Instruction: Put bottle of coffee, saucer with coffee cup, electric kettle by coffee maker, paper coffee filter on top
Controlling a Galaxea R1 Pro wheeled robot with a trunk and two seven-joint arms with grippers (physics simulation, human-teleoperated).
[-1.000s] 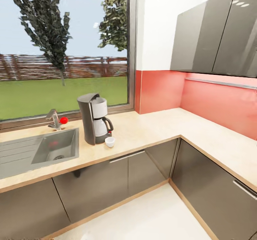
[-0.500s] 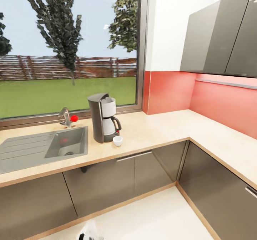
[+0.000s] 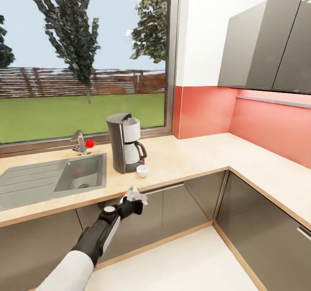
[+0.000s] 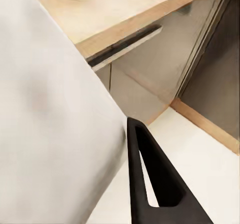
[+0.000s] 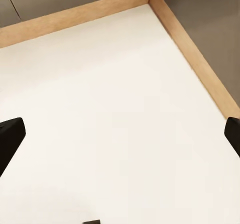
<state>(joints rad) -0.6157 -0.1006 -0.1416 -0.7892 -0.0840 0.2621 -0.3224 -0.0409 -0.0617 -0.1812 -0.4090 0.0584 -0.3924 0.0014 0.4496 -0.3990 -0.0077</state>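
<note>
Coffee maker (image 3: 125,143) on bench (image 3: 190,155), just right of inset sink (image 3: 82,176). Coffee cup (image 3: 142,171) on bench, just in front-right of coffee maker, near front edge. Faucet (image 3: 79,142) behind sink, below window (image 3: 82,57). Bench runs along window wall, turns corner at right. Wall cabinets (image 3: 268,44) above right run. Base cabinets (image 3: 172,209) under bench. Left claw (image 3: 134,200) in front of bench edge, below cup, with paper coffee filter (image 3: 133,194) at its tip. Floor (image 5: 115,119) beneath right claw (image 5: 120,134).

One coffee maker (image 3: 125,143), one coffee cup (image 3: 142,171), one paper coffee filter (image 3: 134,193).
</note>
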